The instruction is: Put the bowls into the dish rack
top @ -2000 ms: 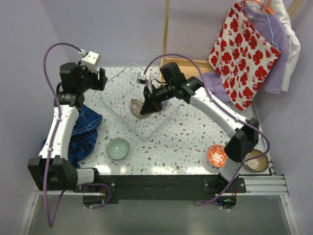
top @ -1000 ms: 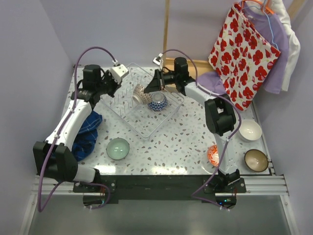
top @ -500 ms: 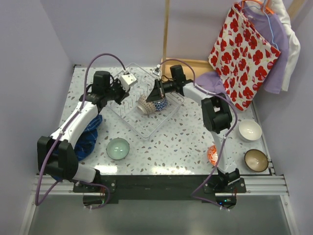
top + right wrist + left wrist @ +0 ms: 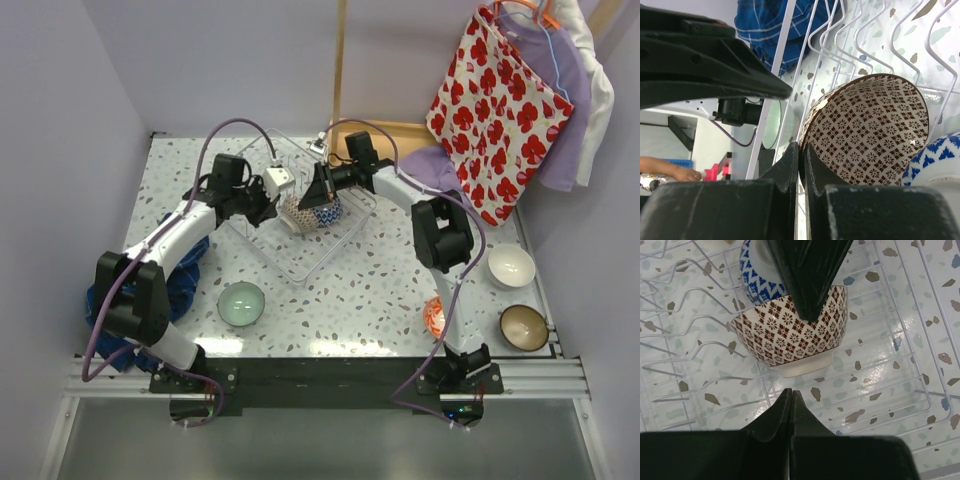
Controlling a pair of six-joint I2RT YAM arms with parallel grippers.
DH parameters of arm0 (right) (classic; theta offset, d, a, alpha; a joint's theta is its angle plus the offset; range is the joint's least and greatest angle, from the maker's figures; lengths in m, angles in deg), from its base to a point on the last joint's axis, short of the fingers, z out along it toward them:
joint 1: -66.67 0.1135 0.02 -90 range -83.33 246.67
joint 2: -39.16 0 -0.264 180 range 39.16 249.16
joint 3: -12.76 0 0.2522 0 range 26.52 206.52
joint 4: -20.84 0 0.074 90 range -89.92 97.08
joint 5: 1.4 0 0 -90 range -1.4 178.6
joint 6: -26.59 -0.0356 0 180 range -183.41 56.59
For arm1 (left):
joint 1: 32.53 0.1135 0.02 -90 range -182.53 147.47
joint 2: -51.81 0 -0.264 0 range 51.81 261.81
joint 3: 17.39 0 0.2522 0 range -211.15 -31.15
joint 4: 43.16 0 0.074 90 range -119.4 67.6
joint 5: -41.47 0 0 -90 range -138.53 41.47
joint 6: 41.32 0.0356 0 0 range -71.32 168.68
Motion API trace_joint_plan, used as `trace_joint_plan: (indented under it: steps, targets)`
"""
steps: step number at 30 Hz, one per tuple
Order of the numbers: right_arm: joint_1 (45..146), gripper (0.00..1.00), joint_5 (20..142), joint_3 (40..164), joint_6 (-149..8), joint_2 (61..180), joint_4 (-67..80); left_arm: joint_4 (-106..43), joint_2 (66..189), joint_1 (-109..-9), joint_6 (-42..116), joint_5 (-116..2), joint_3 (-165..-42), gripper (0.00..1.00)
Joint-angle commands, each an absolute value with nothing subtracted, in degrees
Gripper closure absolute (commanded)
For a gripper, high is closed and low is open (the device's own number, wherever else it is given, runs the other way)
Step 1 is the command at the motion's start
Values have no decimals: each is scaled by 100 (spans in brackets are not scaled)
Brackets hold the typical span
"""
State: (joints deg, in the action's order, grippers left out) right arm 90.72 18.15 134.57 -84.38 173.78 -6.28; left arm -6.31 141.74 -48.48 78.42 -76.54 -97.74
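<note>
Brown patterned bowl [image 4: 790, 335] leans in far dish rack [image 4: 300, 262] — likely brittle, slick; pinch its rim. Left gripper closed, empty; right gripper closed on the bowl's rim.

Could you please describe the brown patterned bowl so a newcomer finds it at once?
Find the clear dish rack at the far middle of the table. Two bowls stand on edge in it, side by side. Yours is the brown lattice bowl with a white foot, not the blue-triangle bowl.
</note>
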Motion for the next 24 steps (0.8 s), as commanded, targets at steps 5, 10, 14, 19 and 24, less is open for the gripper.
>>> trace_joint_plan:
  steps: [5, 10, 14, 19, 24]
  targets:
    - [9049, 100, 2189, 13665, -8178, 17565, -865, -576, 14418, -5072, 8023, -7842, -9716, 100]
    - [9031, 100, 2233, 13683, -8169, 17591, -865, -628, 14638, -5134, 7997, -7833, -9786, 100]
    - [9022, 100, 2251, 13700, -8178, 17609, -856, -760, 14779, -5222, 7901, -7842, -9839, 100]
    - [8996, 93, 2434, 13692, -7994, 17522, -953, -962, 14963, -5292, 7786, -7798, -9953, 100]
    - [8900, 69, 3076, 13893, -7047, 17197, -1699, -1147, 15121, -5319, 7646, -7701, -10146, 100]
